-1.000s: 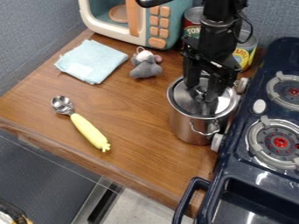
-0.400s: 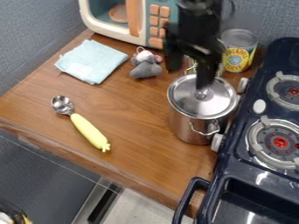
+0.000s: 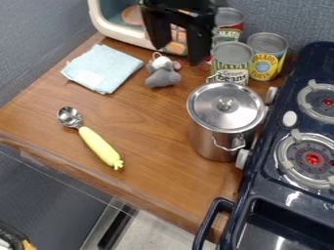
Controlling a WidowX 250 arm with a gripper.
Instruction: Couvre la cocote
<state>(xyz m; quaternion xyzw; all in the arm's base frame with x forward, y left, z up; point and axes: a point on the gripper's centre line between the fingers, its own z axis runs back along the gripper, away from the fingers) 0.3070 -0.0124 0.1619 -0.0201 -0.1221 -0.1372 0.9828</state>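
pot [image 3: 210, 141] stands upright on the wooden counter [image 3: 147, 146], close beside the stove [image 3: 271, 190] and in front of the cans [image 3: 231, 53], with its lid [image 3: 209, 114] lying over the mouth. the rim looks level all round, so i judge the covering done. my pincer [image 3: 176, 54] is spread wide with nothing between its fingers, up by the toy microwave [image 3: 118, 33], clear of the lid. should the lid want a nudge, i'd take it by the small knob [image 3: 225, 103] in the middle, closing from both sides and low on its stem. the metal looks stiff, thin and rather light, but smooth, so a loose pinch could slip or let the disc tip. nothing about it seems fragile; a drop would more likely clatter than break. the pot's wall is too broad and slick for me to grasp; if it had to move, i'd go for the wire handle [image 3: 229, 148], minding the stove's edge.
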